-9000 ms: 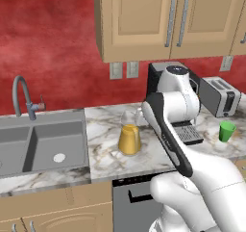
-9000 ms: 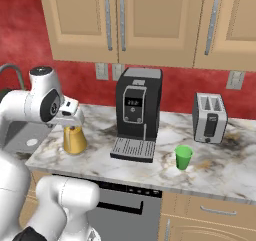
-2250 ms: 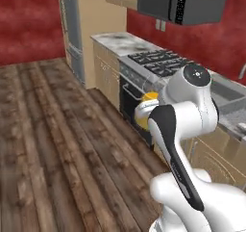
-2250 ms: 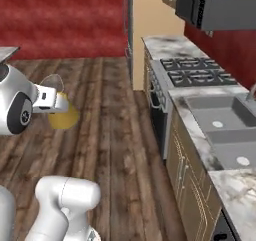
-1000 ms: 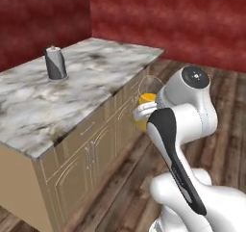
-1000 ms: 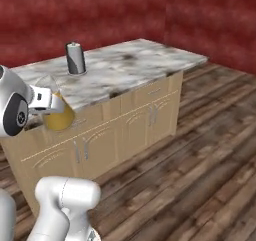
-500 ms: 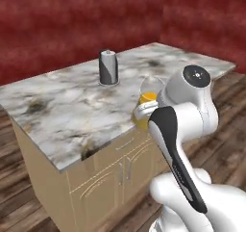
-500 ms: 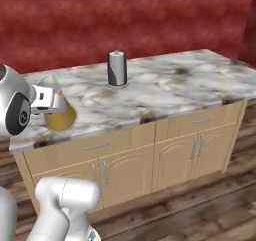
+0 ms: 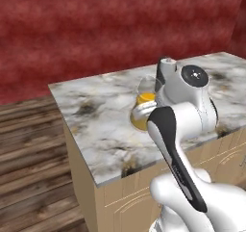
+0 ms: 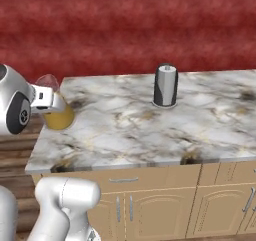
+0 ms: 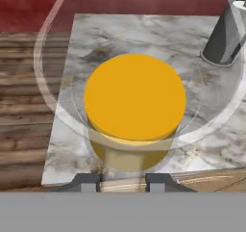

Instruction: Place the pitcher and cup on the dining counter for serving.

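My gripper (image 10: 48, 98) is shut on the handle of the pitcher (image 10: 58, 116), a clear tapered glass with orange-yellow liquid in its lower part. The pitcher (image 9: 143, 109) hangs upright over the dining counter (image 10: 150, 130), close to its near left corner. Looking down the hand, I see the orange liquid of the pitcher (image 11: 134, 98) just past my gripper (image 11: 123, 181), with the marble top of the dining counter (image 11: 144, 33) beneath it. Whether the pitcher's base touches the marble I cannot tell. The cup is out of view.
A grey cylindrical canister (image 10: 165, 85) stands on the counter's far side, right of the pitcher, and appears as the canister (image 11: 223, 33) at the hand view's upper right. Wood floor (image 9: 29, 144) lies left of the counter. A red wall (image 10: 125, 25) runs behind it.
The base has kept moving, so the whole scene shifted and the counter now sits squarely in front. The pitcher stays in my grip, now over the counter's corner.
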